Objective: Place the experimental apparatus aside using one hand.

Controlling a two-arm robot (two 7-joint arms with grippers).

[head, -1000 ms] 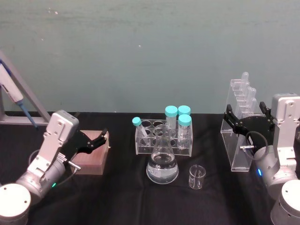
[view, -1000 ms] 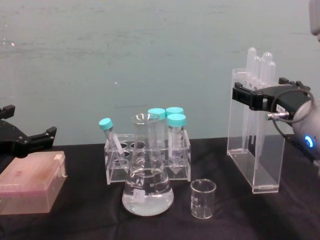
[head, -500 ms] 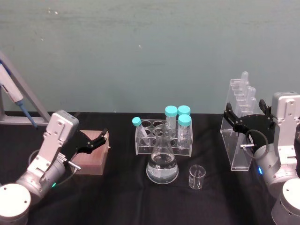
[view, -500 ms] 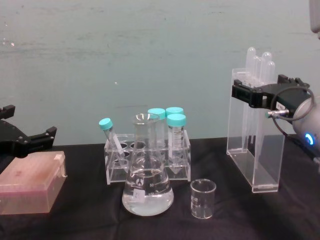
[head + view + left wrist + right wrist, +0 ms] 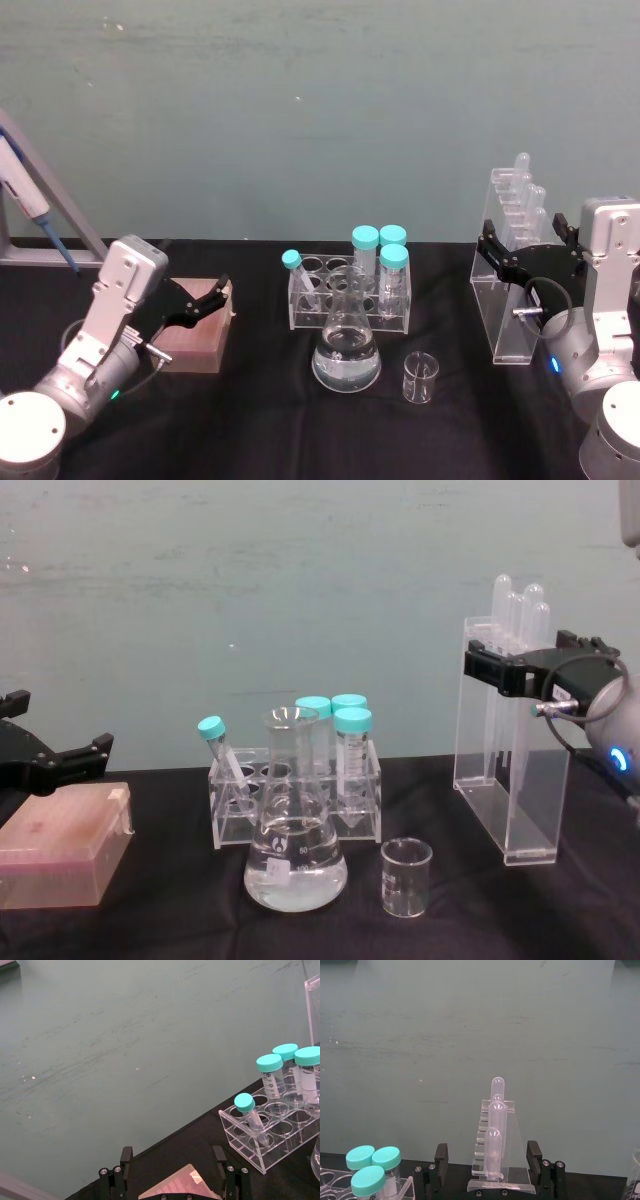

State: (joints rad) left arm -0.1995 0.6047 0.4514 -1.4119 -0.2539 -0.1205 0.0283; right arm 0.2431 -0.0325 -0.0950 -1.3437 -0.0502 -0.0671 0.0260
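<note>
The clear acrylic pipette stand (image 5: 515,300) with plastic pipettes stands at the table's right side, also seen in the chest view (image 5: 505,790) and the right wrist view (image 5: 495,1170). My right gripper (image 5: 528,245) is open and is just in front of the stand's upper part, with the stand beyond its black fingers. The conical flask (image 5: 346,350) with clear liquid sits at the centre front, and the small glass beaker (image 5: 420,378) stands just to its right. My left gripper (image 5: 215,298) hangs open over a pink box at the left.
A clear rack (image 5: 350,290) with teal-capped tubes stands just behind the flask. The pink box (image 5: 195,335) lies at the left. A blue-and-white pipettor (image 5: 30,205) leans on a stand at the far left. A green wall closes the back.
The right gripper shifted very slightly in front of the stand's top a second ago and has held still since. Everything else stays put.
</note>
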